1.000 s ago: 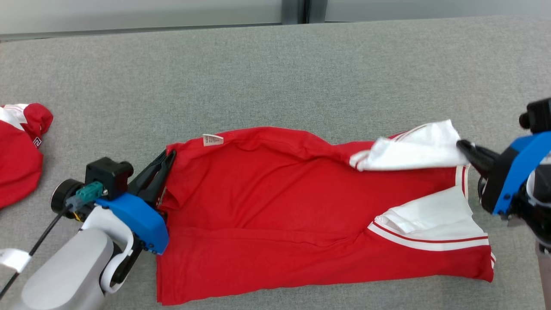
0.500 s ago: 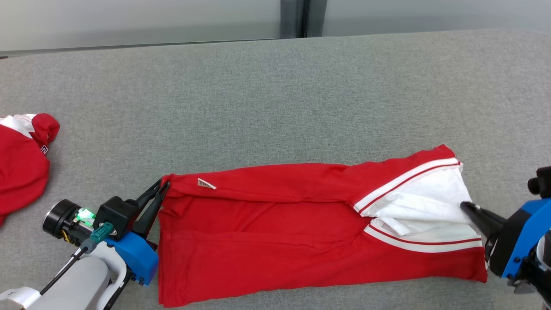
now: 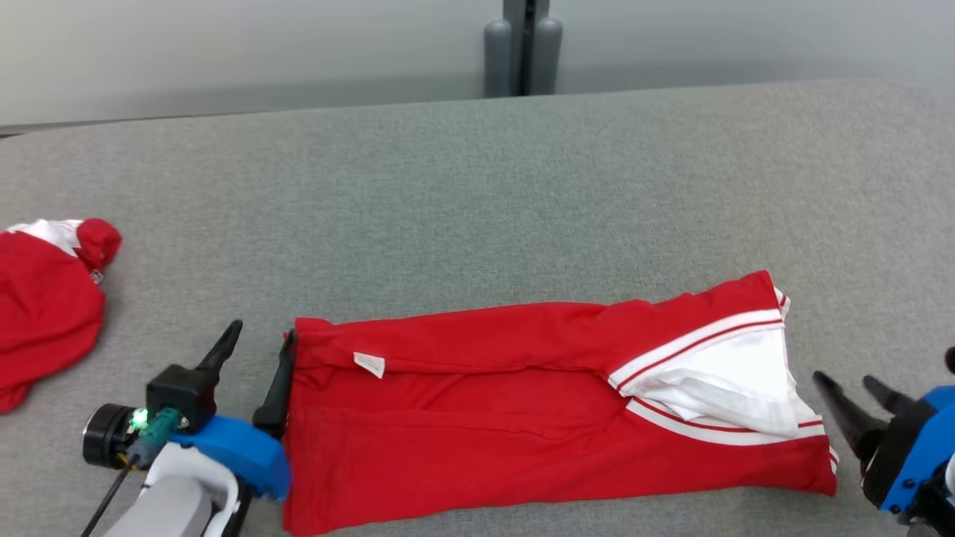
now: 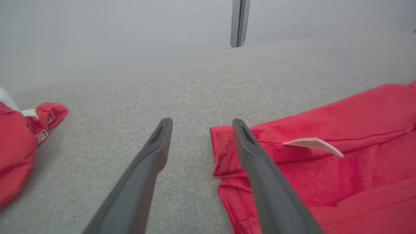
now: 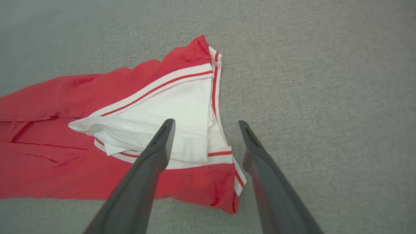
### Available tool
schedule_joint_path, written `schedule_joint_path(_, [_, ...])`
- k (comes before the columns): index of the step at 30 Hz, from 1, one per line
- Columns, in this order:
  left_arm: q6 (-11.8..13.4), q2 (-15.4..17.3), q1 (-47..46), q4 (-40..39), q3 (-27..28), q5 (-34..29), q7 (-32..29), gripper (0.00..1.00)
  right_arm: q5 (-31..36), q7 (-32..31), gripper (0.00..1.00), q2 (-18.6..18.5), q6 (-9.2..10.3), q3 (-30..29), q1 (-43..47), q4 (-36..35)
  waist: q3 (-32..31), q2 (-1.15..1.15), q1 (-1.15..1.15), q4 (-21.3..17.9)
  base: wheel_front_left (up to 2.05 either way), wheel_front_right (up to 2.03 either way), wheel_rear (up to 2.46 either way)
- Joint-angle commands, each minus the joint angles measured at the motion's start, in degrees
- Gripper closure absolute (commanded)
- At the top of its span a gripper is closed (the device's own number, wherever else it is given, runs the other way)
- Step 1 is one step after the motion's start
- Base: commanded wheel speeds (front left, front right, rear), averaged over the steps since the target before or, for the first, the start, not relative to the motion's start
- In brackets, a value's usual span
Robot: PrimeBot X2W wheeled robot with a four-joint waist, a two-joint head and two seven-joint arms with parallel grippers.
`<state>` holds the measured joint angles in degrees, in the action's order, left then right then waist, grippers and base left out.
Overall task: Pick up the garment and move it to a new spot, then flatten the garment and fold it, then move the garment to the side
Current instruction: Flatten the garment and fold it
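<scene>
Showing left pincer [image 3: 261, 332] and right pincer [image 3: 847, 380] both spread wide, gripping nothing.
Flanking the red garment [image 3: 485, 403], folded lengthwise and flat on the grey desk [image 3: 477, 186], white striped sleeves at its right end; farther left, lying well apart, a crumpled red cloth [image 3: 45, 313].

Left tool [image 3: 261, 332] and right tool [image 3: 843, 378] newly spread, off the garment [image 3: 522, 418], now flat.

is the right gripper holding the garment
No, the right gripper stands open off the end of the garment, nothing between its fingers.
</scene>
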<state>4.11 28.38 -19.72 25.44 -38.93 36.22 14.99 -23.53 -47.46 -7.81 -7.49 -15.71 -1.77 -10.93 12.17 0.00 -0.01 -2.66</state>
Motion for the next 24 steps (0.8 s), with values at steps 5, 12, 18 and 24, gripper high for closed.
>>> schedule_joint_path(5, [1.98, -6.35, 4.96, -7.8, 12.35, -1.82, 0.25, 0.0, 4.33, 8.95, 0.0, 1.57, -0.01, -1.9, 1.01, 2.34, -2.24, 0.0, 0.01, 1.7, 0.0, 0.0, 0.0])
schedule_joint_path(12, [-0.39, -13.24, 9.34, -12.69, 23.7, -7.82, 0.25, 0.0, 8.3, 12.55, 0.0, 3.05, -0.01, -2.72, -2.04, 9.15, -3.66, 0.0, 0.01, 2.16, 0.0, 0.0, 0.0])
schedule_joint_path(18, [-3.86, -15.07, 9.42, -11.27, 26.2, -11.88, 0.25, 0.0, 9.62, 11.76, 0.0, 3.74, -0.01, -2.64, -6.06, 16.71, -3.18, 0.0, 0.01, 2.2, 0.0, 0.0, 0.0])
schedule_joint_path(24, [-6.69, -15.76, 8.28, -9.06, 27.97, -14.57, 0.25, 0.0, 10.78, 12.25, 0.0, 4.09, -0.01, -2.91, -12.27, 27.18, -2.38, 0.0, 0.01, 3.03, 0.0, 0.0, 0.0])
